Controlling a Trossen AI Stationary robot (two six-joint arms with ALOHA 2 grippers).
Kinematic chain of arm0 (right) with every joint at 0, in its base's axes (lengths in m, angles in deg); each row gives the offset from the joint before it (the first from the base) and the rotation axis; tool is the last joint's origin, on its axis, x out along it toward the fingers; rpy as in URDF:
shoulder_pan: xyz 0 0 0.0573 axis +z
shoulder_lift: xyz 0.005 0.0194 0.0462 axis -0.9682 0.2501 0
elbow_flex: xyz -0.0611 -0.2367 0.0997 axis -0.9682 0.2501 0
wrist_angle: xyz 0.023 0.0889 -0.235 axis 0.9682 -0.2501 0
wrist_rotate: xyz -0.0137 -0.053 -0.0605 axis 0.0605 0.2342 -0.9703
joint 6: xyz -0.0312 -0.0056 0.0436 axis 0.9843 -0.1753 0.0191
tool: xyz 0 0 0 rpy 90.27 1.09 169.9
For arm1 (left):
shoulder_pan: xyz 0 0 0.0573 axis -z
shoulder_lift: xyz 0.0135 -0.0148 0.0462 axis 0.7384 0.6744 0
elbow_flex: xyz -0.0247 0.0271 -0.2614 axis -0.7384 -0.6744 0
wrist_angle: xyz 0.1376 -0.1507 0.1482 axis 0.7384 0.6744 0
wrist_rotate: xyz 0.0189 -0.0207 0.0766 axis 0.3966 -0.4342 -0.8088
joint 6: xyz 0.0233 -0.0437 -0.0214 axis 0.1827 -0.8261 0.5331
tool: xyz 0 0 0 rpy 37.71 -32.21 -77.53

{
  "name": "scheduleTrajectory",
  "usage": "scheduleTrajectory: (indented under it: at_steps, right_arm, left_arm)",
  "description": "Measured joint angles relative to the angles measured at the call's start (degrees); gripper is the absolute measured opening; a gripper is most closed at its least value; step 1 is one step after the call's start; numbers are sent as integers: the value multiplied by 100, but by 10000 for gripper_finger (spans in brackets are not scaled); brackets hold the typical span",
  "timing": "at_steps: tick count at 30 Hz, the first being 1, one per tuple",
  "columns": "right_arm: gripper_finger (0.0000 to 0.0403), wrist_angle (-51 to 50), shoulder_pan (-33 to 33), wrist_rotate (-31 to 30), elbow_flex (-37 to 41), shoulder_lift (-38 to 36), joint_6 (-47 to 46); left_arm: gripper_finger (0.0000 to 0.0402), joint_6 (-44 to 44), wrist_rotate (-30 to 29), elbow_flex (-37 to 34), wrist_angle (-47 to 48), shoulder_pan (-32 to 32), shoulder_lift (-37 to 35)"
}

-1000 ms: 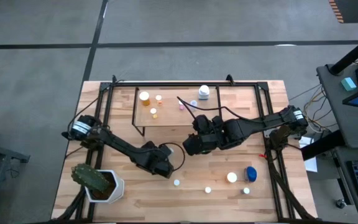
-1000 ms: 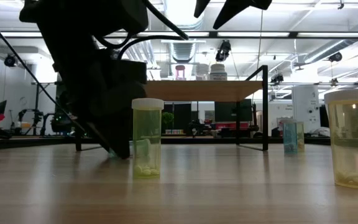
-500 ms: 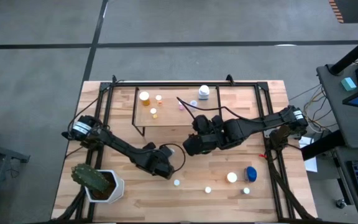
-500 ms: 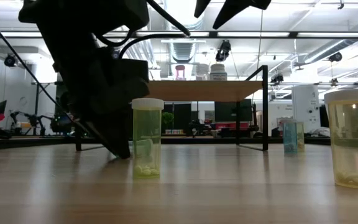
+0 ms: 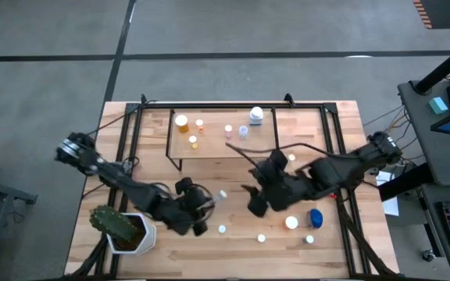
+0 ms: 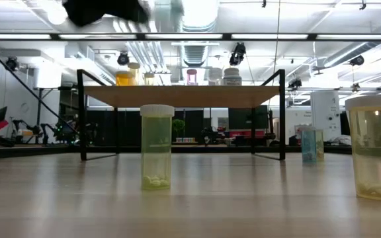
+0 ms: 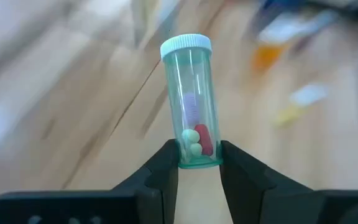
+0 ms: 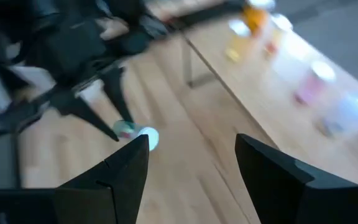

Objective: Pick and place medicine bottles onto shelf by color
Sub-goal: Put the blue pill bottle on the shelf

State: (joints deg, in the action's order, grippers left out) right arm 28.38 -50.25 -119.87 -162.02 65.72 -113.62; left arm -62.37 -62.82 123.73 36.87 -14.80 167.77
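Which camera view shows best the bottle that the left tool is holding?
The left wrist view: the pale green bottle fills the frame, clamped at its base, pills visible. The high view shows only a small blur; the right wrist view shows it small; the low view misses it.

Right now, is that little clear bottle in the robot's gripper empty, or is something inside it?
Not empty. The bottle, pinched at its base by the left gripper, holds a few pills at the bottom: a red one and pale ones. Its white cap is on.

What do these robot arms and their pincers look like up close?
Both arms are black and jointed, with thin black cables looping off them. A silvery ring marks the left arm near its base and the right arm likewise. Each pincer, left and right, ends in two dark, angular, tapering fingers.
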Motion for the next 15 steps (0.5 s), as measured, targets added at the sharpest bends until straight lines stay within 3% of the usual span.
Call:
scheduleTrajectory:
  at_steps: [6,12,15]
  right_arm:
    - [228,2365,357,-165,353,-51,1384]
    - [228,5767,366,77,877,263,3122]
    - [228,6609,369,-164,969,351,3613]
  left_arm:
    - [83,2223,-884,-67,-1766,419,-853]
    - [83,4077,-961,-76,-3432,431,-1040]
    - [83,4456,-964,-76,-3840,426,-1042]
